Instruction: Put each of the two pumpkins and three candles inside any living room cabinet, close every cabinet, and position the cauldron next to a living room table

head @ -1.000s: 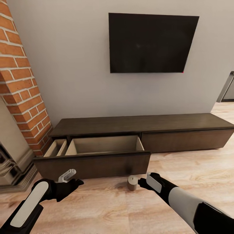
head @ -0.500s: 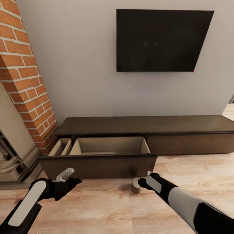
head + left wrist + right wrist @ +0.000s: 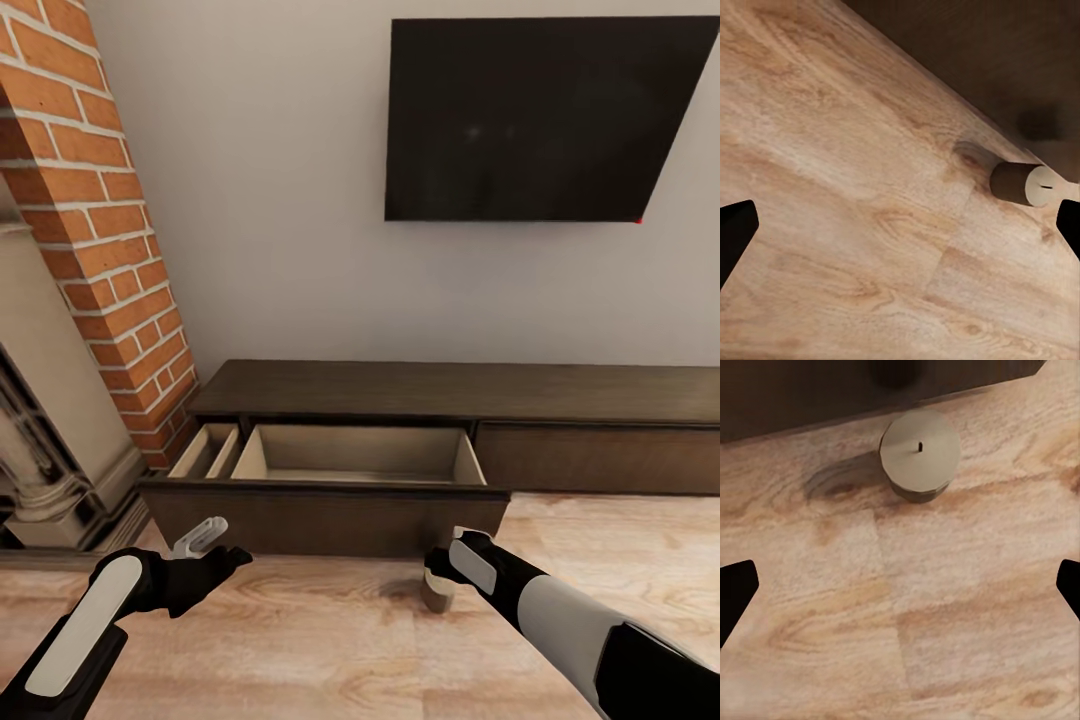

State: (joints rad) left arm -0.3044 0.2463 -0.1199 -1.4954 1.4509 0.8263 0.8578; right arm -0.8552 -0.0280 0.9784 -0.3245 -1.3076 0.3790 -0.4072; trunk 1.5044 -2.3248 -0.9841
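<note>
Beige candle (image 3: 920,452) stands on the wood floor (image 3: 330,650) beside the cabinet's (image 3: 330,510) open drawer, just under the right gripper (image 3: 438,562), spread wide and empty. Left gripper (image 3: 232,560), also wide and empty, shows the candle side-on.

Living room: wall-mounted television (image 3: 540,115), low cabinet (image 3: 450,395), brick chimney (image 3: 95,220).

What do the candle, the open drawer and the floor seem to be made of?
Candle: probably wax, matte beige-grey, with a flat top and a small wick.
Open drawer: dark brown wood-look front with faint grain; its inside is pale beige and plain, perhaps laminate.
Floor: light wooden planks, with clear grain, knots and seams, slightly satin.
</note>
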